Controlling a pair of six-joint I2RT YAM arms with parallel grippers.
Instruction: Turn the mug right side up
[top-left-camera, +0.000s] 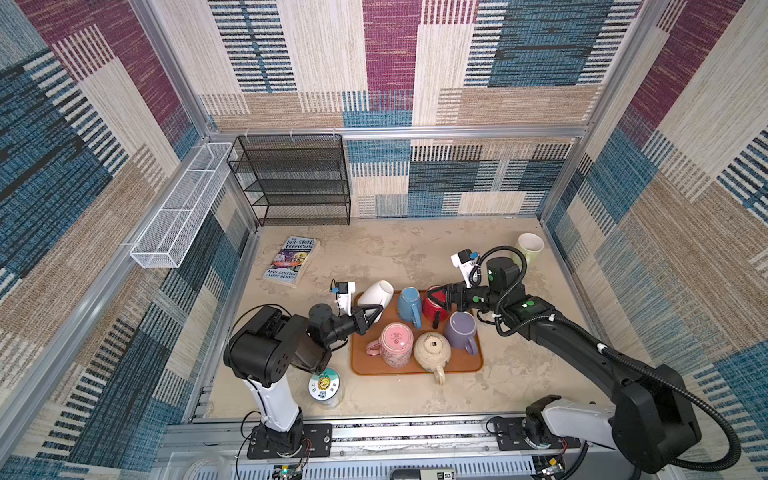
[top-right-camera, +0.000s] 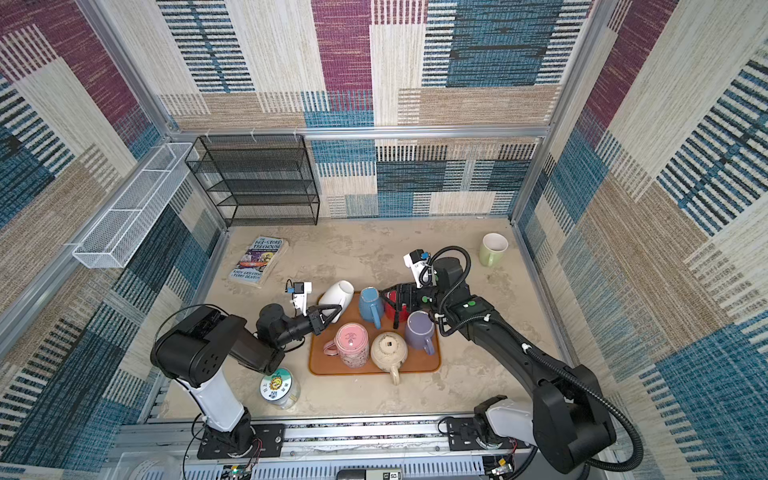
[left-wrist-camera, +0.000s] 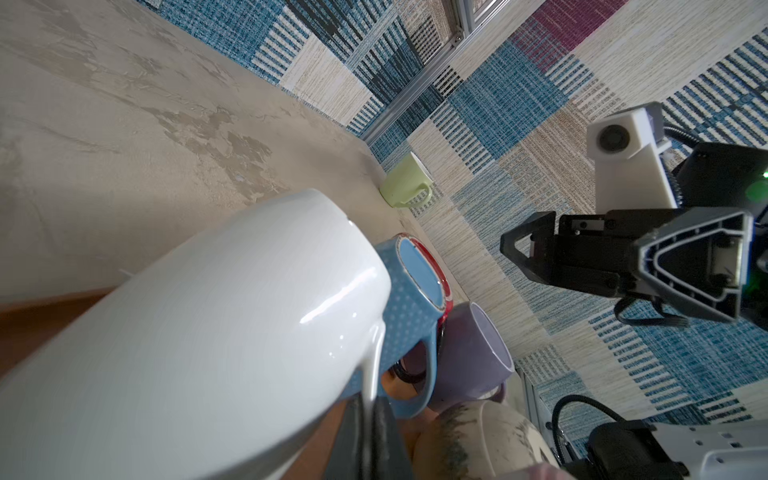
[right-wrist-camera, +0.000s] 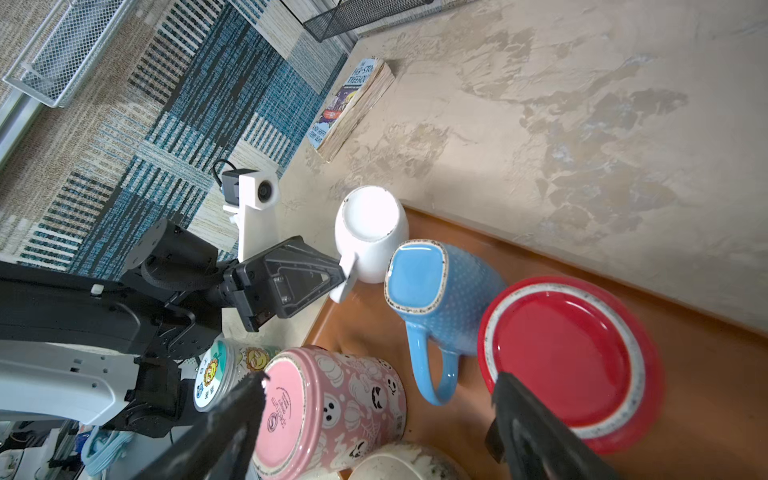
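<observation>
A white mug (top-left-camera: 376, 294) (top-right-camera: 337, 293) (left-wrist-camera: 187, 332) (right-wrist-camera: 370, 237) hangs tilted over the far left corner of the orange tray (top-left-camera: 457, 362) (top-right-camera: 322, 365), its flat end turned up and toward the back. My left gripper (top-left-camera: 377, 311) (top-right-camera: 337, 311) (left-wrist-camera: 371, 419) (right-wrist-camera: 345, 275) is shut on the mug's handle from the near left side. My right gripper (top-left-camera: 432, 297) (top-right-camera: 390, 296) (right-wrist-camera: 380, 386) stands open above the tray. One of its fingers is over the upside-down red mug (top-left-camera: 434, 312) (right-wrist-camera: 565, 357), and it holds nothing.
On the tray stand upside-down blue (top-left-camera: 409, 307), pink (top-left-camera: 395, 343) and cream (top-left-camera: 432, 351) mugs and an upside-down purple one (top-left-camera: 461, 328). A green mug (top-left-camera: 530, 247) is far right, a book (top-left-camera: 291, 259) far left, a lidded jar (top-left-camera: 325, 386) near my left arm, and a black mesh shelf (top-left-camera: 291, 178) behind.
</observation>
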